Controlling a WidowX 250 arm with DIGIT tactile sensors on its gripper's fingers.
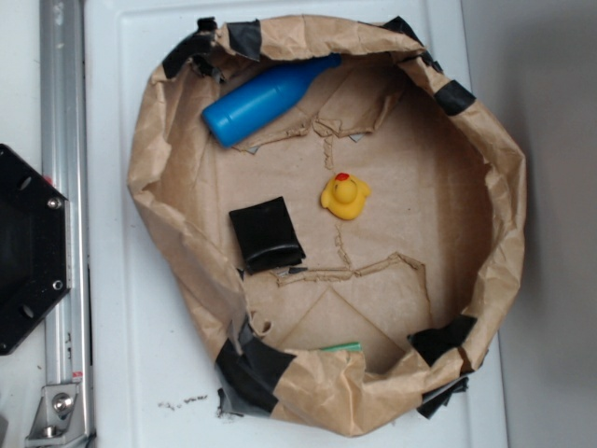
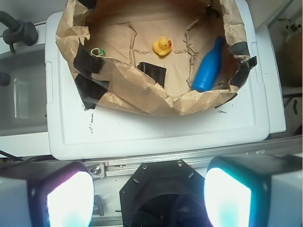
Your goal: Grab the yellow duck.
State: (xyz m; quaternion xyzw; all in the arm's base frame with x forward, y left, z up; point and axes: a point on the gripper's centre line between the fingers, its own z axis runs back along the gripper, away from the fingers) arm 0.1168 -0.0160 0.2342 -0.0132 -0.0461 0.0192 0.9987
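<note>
Sitting upright on the brown paper floor of the paper basin (image 1: pixel 140 177), the yellow duck (image 1: pixel 345 197) lies near the middle, apart from the blue bottle (image 1: pixel 266 98) along the rim and the black square (image 1: pixel 267 235) beside it. From the wrist view the gripper (image 2: pixel 149 196) hangs well back over the robot base, jaws spread wide with nothing between them. The duck sits far ahead, slightly right of the jaws' centreline, beyond the basin's near wall, so the reach likely needs forward travel, then descent.
</note>
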